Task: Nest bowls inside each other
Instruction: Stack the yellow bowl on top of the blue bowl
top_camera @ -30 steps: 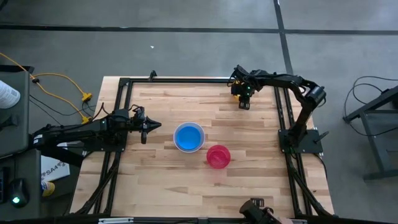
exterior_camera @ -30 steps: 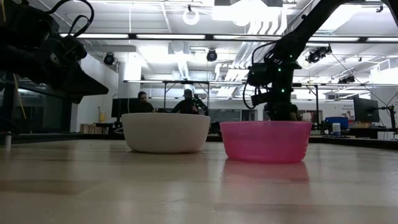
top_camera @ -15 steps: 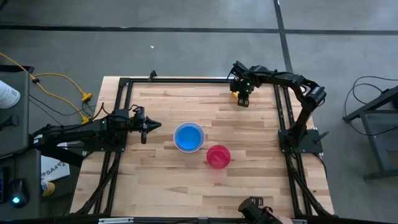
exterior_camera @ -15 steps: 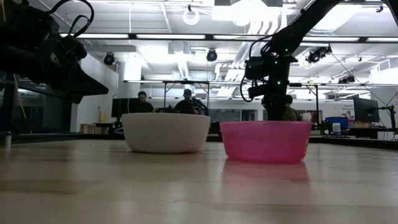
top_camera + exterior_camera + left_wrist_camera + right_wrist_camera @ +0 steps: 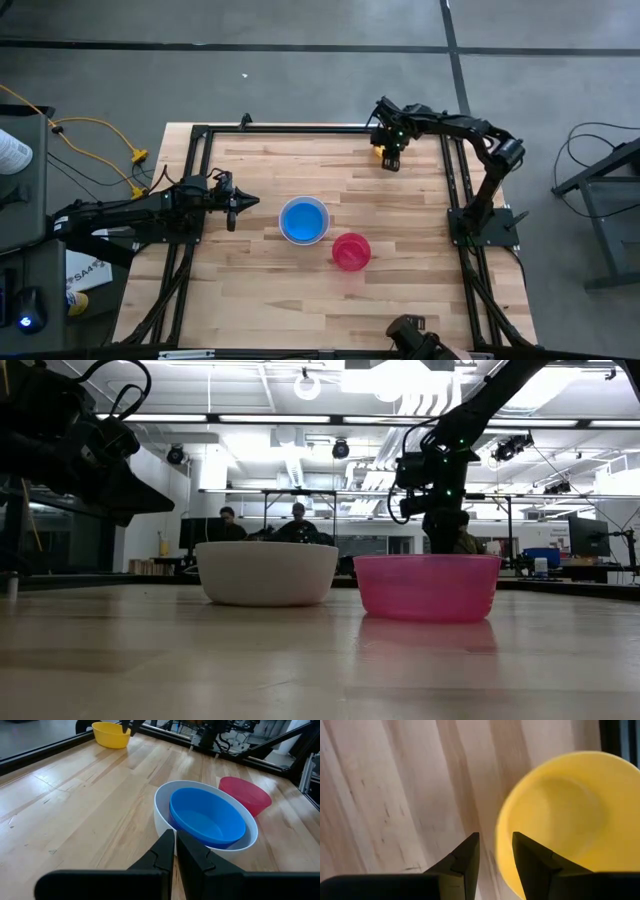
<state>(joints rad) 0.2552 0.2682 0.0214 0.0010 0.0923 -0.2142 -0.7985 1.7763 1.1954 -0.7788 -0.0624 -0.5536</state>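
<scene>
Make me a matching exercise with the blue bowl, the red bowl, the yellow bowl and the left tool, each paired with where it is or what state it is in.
Column one:
1. blue bowl
2. red bowl
3. yellow bowl
4. left tool

Column two:
A. at the table's far edge, under the right tool
B. shut, beside the white bowl
C. nested inside the white bowl
D. standing alone on the wood, next to the white bowl

Pairs: 1-C, 2-D, 3-A, 4-B
</scene>
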